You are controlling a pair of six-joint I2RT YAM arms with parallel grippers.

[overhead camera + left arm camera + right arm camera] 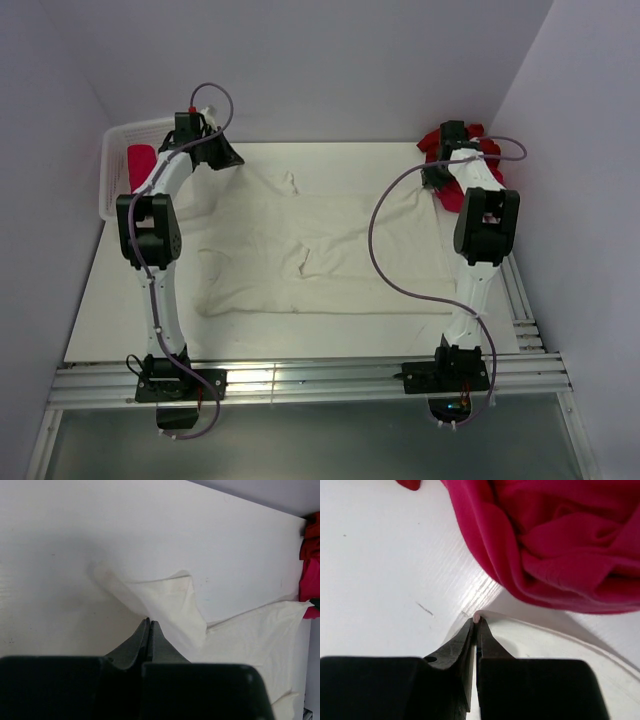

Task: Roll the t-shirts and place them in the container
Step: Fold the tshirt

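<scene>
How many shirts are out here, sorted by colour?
Cream-white t-shirt: 1
Dark red t-shirt: 1
Hot pink t-shirt: 1
Pink-red roll in the basket: 1
Total: 4

From where I stand, a white table point(110, 320) is boxed in by pale lilac walls point(330, 60) on three sides. A white mesh basket point(108, 178) sits at its far left corner. Silver rails point(320, 378) run along the near edge.
</scene>
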